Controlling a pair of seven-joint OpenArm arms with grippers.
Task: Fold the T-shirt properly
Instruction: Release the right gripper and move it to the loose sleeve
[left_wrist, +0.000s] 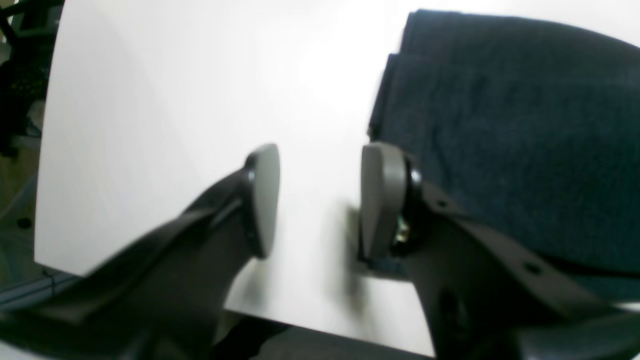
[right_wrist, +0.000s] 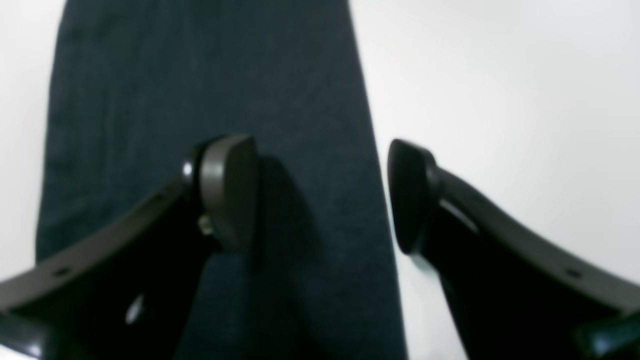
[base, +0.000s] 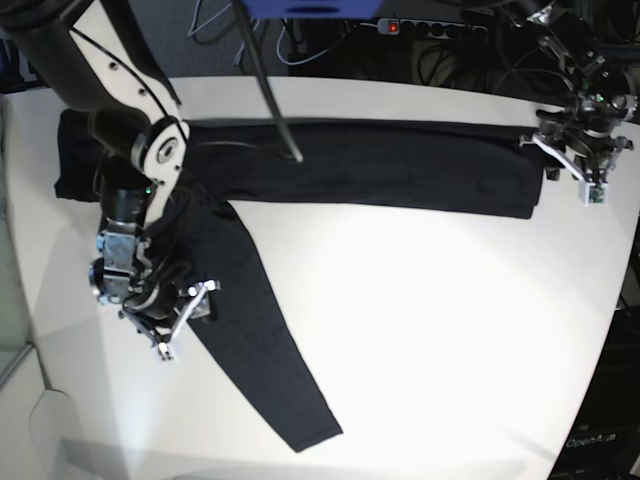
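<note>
The black T-shirt lies as a long band across the back of the white table. One long sleeve runs diagonally toward the front edge. My right gripper hovers open over that sleeve. In the right wrist view one finger is above the sleeve, and the other is beside its edge, over bare table. My left gripper is open at the band's right end. In the left wrist view its gripper holds nothing, and the folded T-shirt lies just beside one pad.
A dark thin rod slants down over the T-shirt's upper middle. Cables and a power strip lie beyond the table's back edge. The table's corner edge runs close under my left gripper.
</note>
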